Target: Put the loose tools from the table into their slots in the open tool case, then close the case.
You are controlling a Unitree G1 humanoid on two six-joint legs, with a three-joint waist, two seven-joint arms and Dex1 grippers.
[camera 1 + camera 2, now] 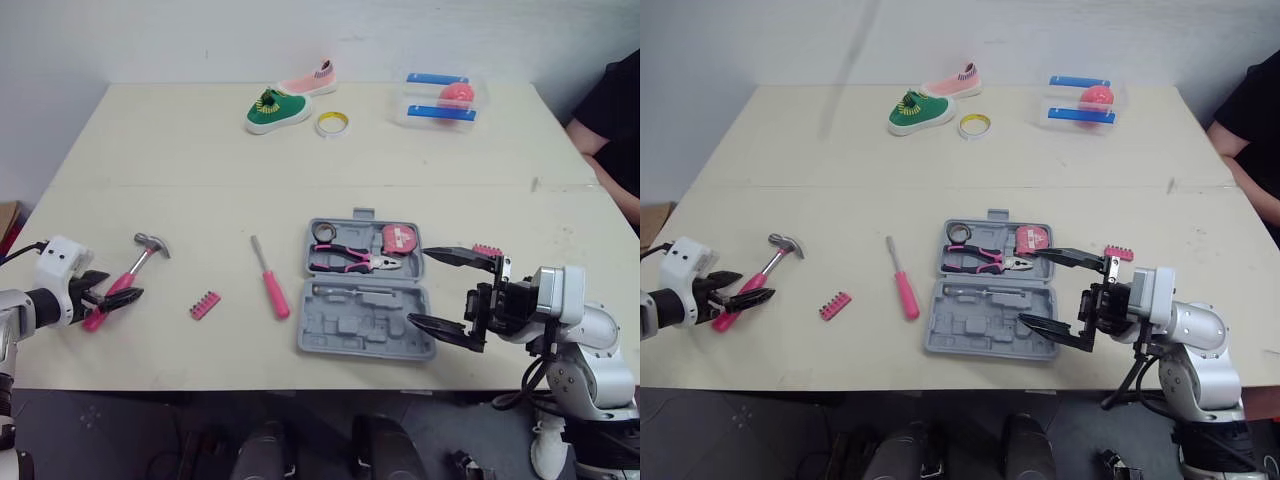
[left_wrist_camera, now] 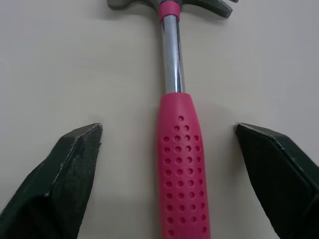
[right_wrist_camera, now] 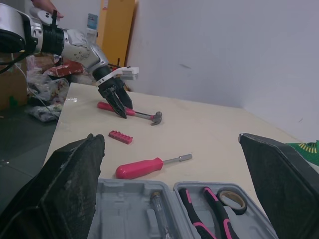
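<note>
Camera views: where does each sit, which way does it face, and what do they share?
Eye views: on the head, facing forward and down over the table; left gripper and right gripper at the sides.
Left wrist view: on that wrist, facing down past its open gripper at the hammer.
Right wrist view: on that wrist, facing past its open gripper, across the tool case, toward the left gripper.
Shared: eye and right wrist views both show tool case, hammer, screwdriver.
</note>
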